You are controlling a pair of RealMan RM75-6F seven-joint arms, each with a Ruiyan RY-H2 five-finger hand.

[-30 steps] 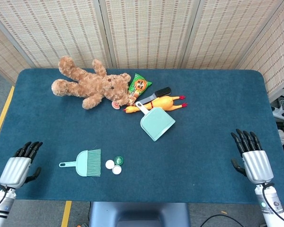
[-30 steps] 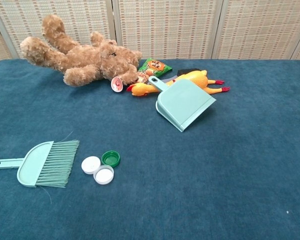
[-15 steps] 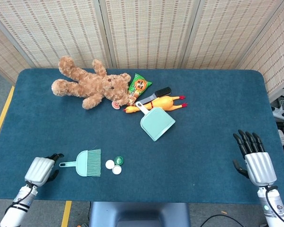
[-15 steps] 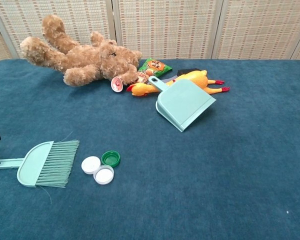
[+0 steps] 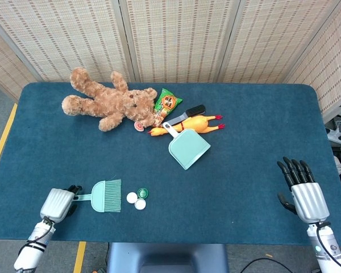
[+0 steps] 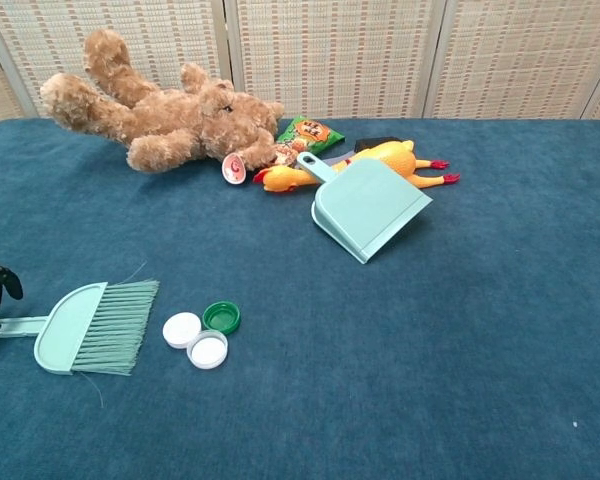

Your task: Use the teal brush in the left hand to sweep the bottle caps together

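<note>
The teal brush (image 5: 106, 196) lies flat near the table's front left, bristles toward the bottle caps, its thin handle (image 6: 10, 325) pointing left. Just right of the bristles sit three caps close together: two white caps (image 5: 131, 197) (image 5: 140, 204) and a green cap (image 5: 142, 193). The chest view shows the same brush (image 6: 92, 326) and the caps (image 6: 182, 329) (image 6: 208, 350) (image 6: 221, 317). My left hand (image 5: 58, 203) is at the end of the handle with its dark fingertips (image 6: 0, 282) just above it, not closed around it. Empty, with its fingers straight and apart, my right hand (image 5: 303, 192) hovers at the front right.
A teal dustpan (image 5: 188, 148) lies mid-table. Behind it are a yellow rubber chicken (image 5: 196, 123), a green snack packet (image 5: 169, 105), a black object (image 5: 194, 110) and a brown teddy bear (image 5: 111, 101). The blue table (image 5: 250, 159) ends just in front of the brush.
My left hand has moved right along the front edge, from the table's left corner to the end of the brush handle. Brush, caps and right hand have stayed put.
</note>
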